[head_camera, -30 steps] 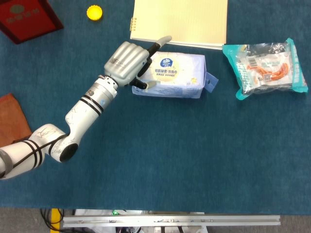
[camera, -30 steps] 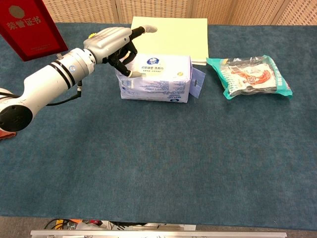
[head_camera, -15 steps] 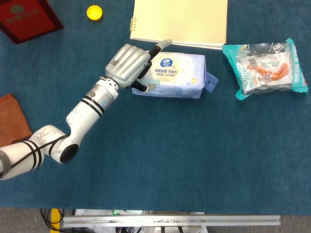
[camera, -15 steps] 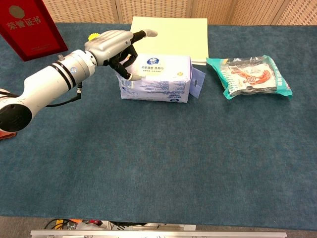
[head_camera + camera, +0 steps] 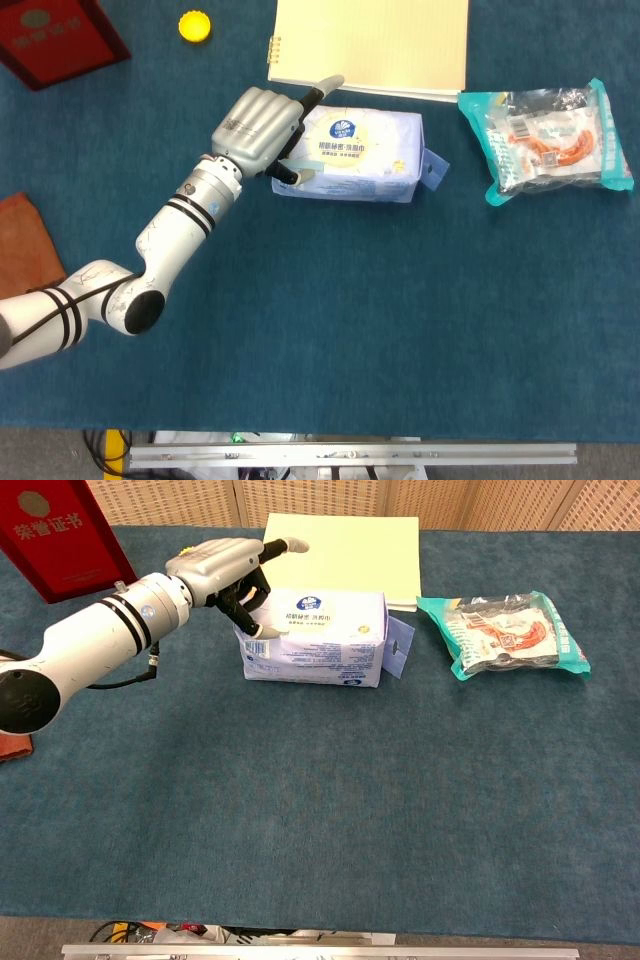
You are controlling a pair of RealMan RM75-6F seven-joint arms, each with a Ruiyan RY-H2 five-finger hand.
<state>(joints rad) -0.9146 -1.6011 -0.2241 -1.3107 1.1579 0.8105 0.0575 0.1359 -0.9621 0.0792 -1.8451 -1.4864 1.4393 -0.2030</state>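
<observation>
Nearest the robot is bare blue table cloth (image 5: 330,340), w/ the left arm running diagonally up from the lower left. Its left hand (image 5: 262,130) sits at the left end of the tissue pack (image 5: 355,158), which lies flat mid-table. Fingers are curled at the pack's left end, thumb low on its near side and one finger (image 5: 325,86) sticking out straight over the far top edge; looks like a loose wrap around the end, but can't tell if it truly grips or only touches. Pack's long axis runs left-right, so the rest of it extends away to the right of the hand. Right hand not seen in either view. Further right lies a teal snack bag (image 5: 548,138), well apart. Behind the pack, a pale yellow spiral notebook (image 5: 370,45); far left, a yellow bottle cap (image 5: 194,25) & a red booklet (image 5: 55,35)
</observation>
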